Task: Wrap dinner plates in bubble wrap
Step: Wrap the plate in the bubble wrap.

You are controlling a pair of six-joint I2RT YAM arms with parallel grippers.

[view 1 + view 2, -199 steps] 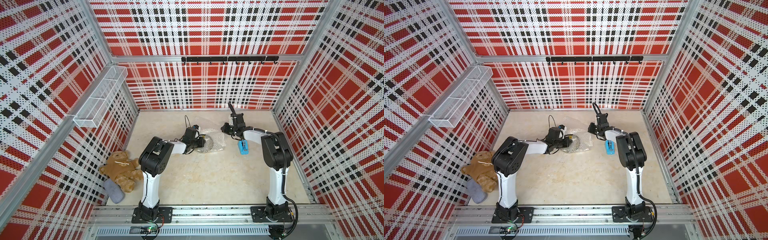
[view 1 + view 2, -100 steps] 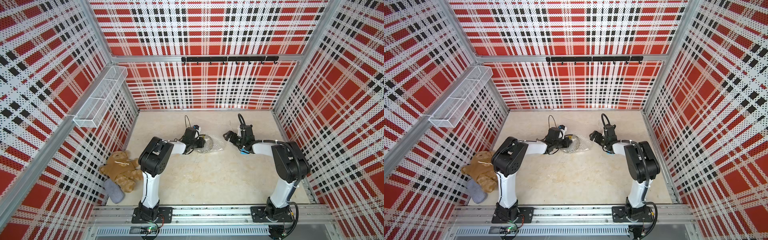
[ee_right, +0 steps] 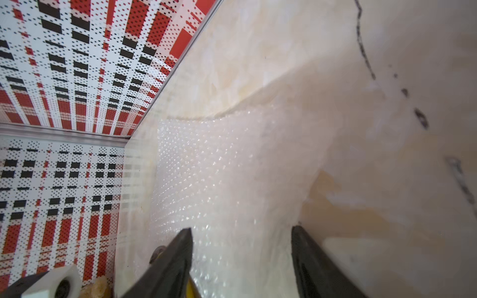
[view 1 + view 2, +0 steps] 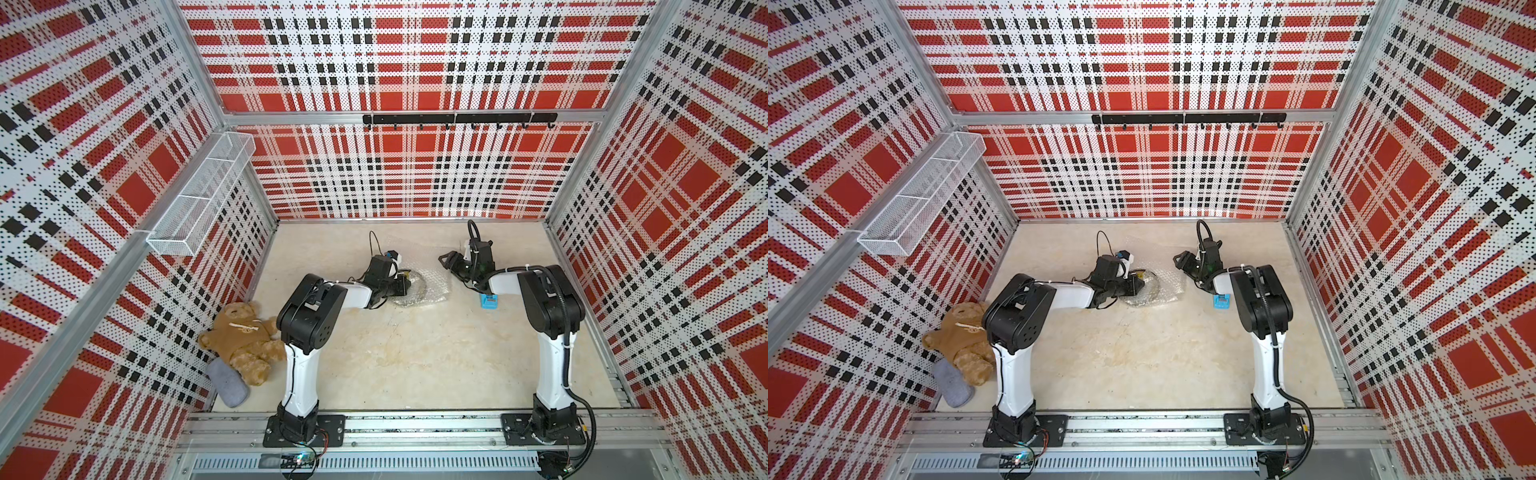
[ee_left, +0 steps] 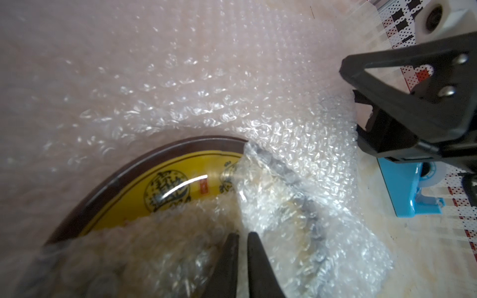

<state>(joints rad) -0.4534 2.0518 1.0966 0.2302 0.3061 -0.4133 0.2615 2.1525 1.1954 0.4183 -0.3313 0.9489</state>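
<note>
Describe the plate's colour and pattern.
The plate is yellow with a dark brown rim and dark ornamental motifs. It shows best in the left wrist view.

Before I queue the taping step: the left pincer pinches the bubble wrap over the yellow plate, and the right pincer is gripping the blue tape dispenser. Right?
No. The right pincer holds nothing: the right wrist view shows its jaws apart and empty, and the blue tape dispenser sits apart from it in both top views. The left pincer does pinch the bubble wrap over the plate.
</note>
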